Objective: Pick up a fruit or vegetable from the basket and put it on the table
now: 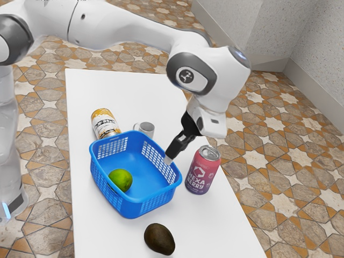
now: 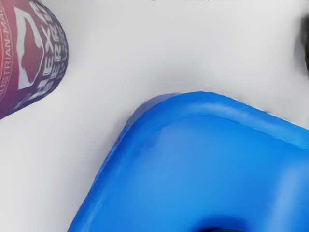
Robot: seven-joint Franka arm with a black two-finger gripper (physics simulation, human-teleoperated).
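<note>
My gripper point(image 1: 169, 159) is at the basket's rim on the exterior view's right, tilted downward. The blue basket point(image 1: 141, 165) stands on the white table point(image 1: 86, 231). Inside it, toward the exterior view's left, lies a green lime-like fruit point(image 1: 120, 180), apart from the gripper. In the wrist view the basket point(image 2: 193, 159) is close below my hand, and a sliver of the green fruit point(image 2: 226, 230) appears at the picture's edge.
Close beside the basket and gripper stands a red and purple can point(image 1: 199, 171), also in the wrist view as a can point(image 2: 29, 53). A dark avocado point(image 1: 159, 239) lies outside the basket. A yellow-labelled container point(image 1: 105, 123) and a mug point(image 1: 145, 129) are behind the basket.
</note>
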